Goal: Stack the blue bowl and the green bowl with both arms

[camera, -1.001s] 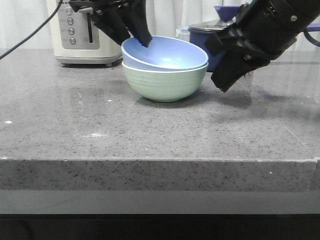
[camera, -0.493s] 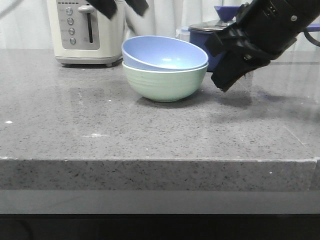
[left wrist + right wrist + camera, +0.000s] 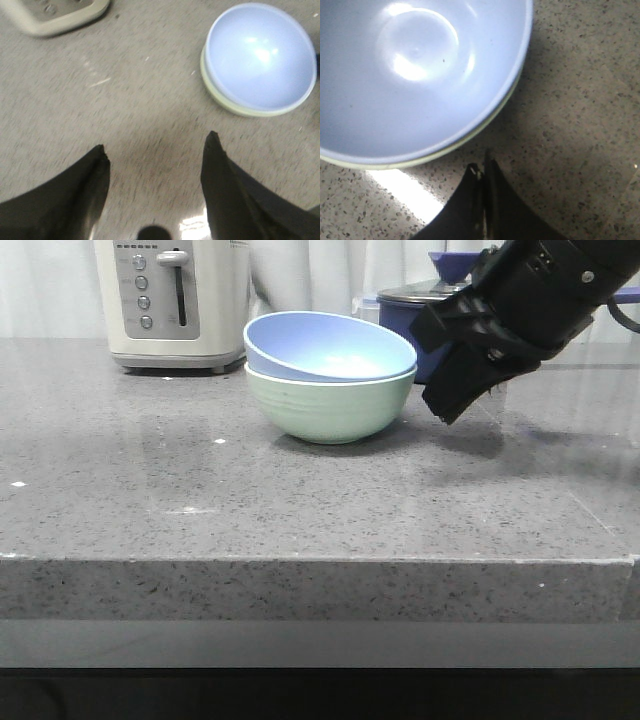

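The blue bowl (image 3: pixel 330 346) sits nested, slightly tilted, inside the green bowl (image 3: pixel 330 410) on the grey counter. Both show in the left wrist view, blue bowl (image 3: pixel 260 55) over the green rim (image 3: pixel 225 102), and in the right wrist view, blue bowl (image 3: pixel 415 70) and green rim (image 3: pixel 470 134). My right gripper (image 3: pixel 447 408) is shut and empty just right of the bowls, apart from them; its closed tips (image 3: pixel 482 165) hover above the counter beside the rim. My left gripper (image 3: pixel 156 145) is open and empty, high above the counter, out of the front view.
A cream toaster (image 3: pixel 170 300) stands at the back left; it also shows in the left wrist view (image 3: pixel 50 12). A dark navy lidded saucepan (image 3: pixel 425 315) stands behind the bowls, partly hidden by my right arm. The counter's front edge (image 3: pixel 320 560) runs across the front view.
My left gripper has let go of the blue bowl's rim, risen and left the front view. The bowls and my right arm have not moved.
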You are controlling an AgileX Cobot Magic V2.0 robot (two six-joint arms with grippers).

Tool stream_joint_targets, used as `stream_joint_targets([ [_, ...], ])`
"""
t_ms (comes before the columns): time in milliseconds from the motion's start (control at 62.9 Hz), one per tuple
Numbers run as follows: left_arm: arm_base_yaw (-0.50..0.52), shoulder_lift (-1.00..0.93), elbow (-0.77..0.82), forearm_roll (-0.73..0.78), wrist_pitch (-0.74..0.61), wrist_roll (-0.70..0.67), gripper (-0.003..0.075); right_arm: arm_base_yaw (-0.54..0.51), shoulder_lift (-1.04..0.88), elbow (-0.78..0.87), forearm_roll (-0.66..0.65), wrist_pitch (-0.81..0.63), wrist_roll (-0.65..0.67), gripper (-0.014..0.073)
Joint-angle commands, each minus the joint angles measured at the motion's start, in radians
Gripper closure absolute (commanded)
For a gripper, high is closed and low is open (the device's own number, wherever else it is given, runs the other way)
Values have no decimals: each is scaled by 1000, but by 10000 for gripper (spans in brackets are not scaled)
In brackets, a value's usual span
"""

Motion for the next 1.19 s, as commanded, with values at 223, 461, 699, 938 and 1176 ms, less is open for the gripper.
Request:
stream_joint_targets([
  [223,-11,-352,285,23,-142,-80,314,-1,-35,-27,24,-48,-9,657],
  [461,-11,-537,437,23,-181,-80,314,-4,-97,-27,24,119,5,657],
  [699,-11,-604,460,21,-181,-80,314,-4,-286,-27,-80,270,145,648],
  [938,-11,-604,460,19,-181,-80,314,-4,-525,-12,-265,355,437,648],
  [1176,-11,-604,460,19,-181,-80,314,-4,-767,111,-290,337,500,648],
])
